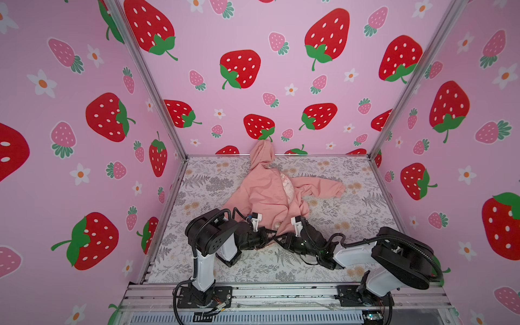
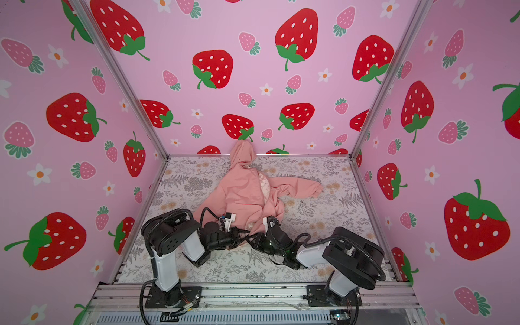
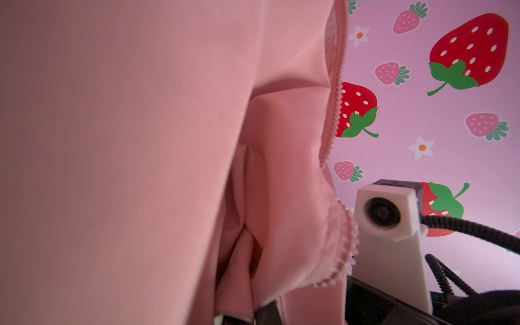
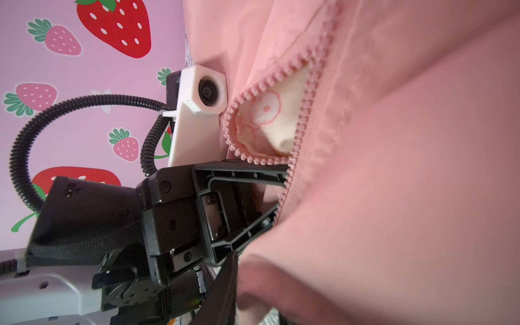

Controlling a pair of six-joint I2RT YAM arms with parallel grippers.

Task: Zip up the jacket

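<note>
One jacket [image 4: 394, 174] fold covers left gripper [image 4: 279, 197] tips (strawberry walls [image 4: 84, 92] behind).

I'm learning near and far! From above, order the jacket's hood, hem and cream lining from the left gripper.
1. Hem, near side, right at the left gripper.
2. Cream lining, midway up the jacket.
3. Hood, against the back wall.

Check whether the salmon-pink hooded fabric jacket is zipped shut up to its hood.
No: in a top view the jacket gapes open at the chest, showing cream lining.
</note>
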